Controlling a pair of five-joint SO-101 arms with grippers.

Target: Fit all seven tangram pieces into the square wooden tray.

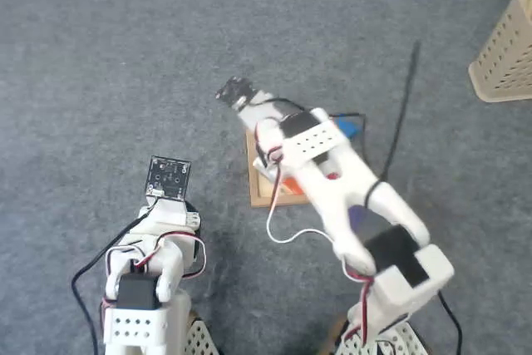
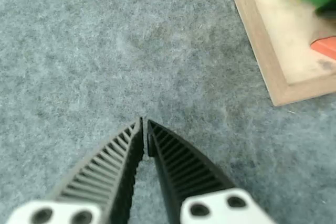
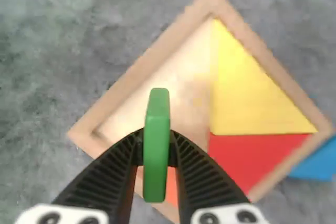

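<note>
The right gripper (image 3: 156,136) pinches the green piece (image 3: 157,111) over the tray (image 3: 140,60) and should next lay it flat; the left gripper (image 2: 144,125), at the tray's nine o'clock, is closed and empty.

1. You have one square wooden tray (image 3: 137,65).
2. You can count six tangram pieces: a green piece (image 3: 157,140), a yellow piece (image 3: 247,98), a red piece (image 3: 252,156), an orange piece, a blue piece (image 3: 320,163) and a purple piece.
3. You have two arms: a left arm (image 1: 150,276) and a right arm (image 1: 341,193).
4. You have one pale basket (image 1: 507,47).
</note>
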